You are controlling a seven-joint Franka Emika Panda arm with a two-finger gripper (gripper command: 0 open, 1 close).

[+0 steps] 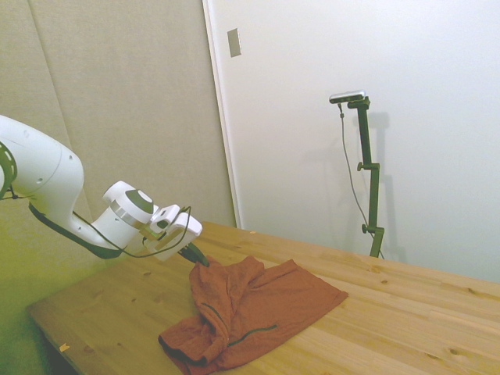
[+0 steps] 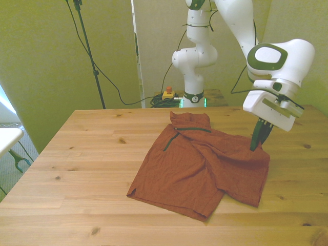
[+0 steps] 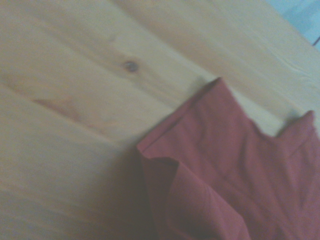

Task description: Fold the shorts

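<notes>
Rust-red soft cloth shorts (image 2: 202,166) lie spread on the pale wooden desk (image 2: 77,169). The white arm's gripper (image 2: 254,146) has its dark fingers pinched together on the shorts' corner at the front view's right, lifting it slightly.

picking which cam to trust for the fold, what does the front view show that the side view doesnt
Only the front view shows the robot's base behind the table, the cables on the stand there, and the shorts' far hem lying flat toward the camera.

Both views show the corner of the shorts raised off the table into a peak at the gripper.

Both show the rust-red shorts with the dark zipper, and the jaws closed on one corner.
</notes>
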